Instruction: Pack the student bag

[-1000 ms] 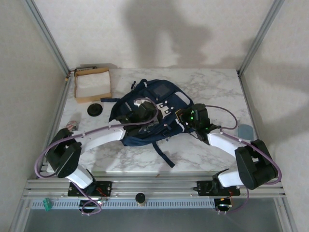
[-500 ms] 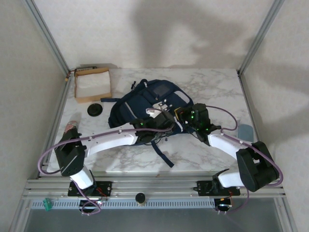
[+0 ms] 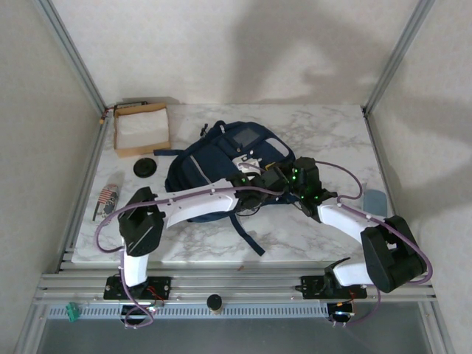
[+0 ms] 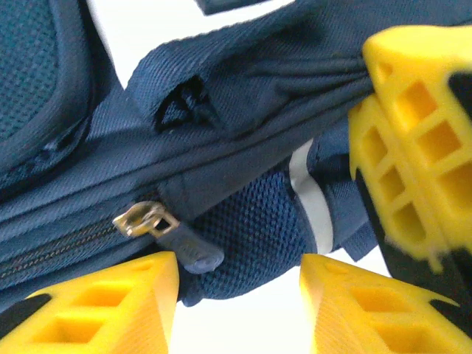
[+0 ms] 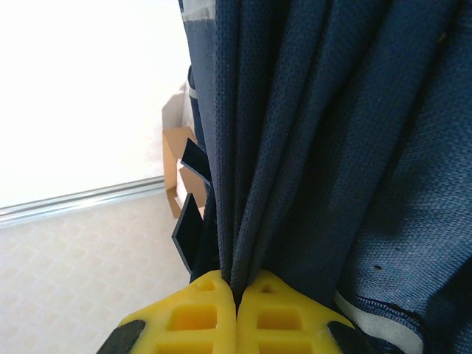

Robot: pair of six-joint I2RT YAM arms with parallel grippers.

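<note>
The right pincer (image 5: 236,295) pinches the student bag (image 3: 214,155) fabric; the left pincer (image 4: 237,274), spread, should close squarely on the zipper pull (image 4: 145,220).

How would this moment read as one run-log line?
right gripper: shut on navy blue fabric backpack | left gripper: open beside brass-coloured metal zipper pull

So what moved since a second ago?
The left arm swung right across the student bag, bringing the left fingers, open, close to the right fingers and the zipper pull. Nothing was grabbed or let go. The right fingers stayed shut on the bag's fabric; the cardboard box stayed put.
</note>
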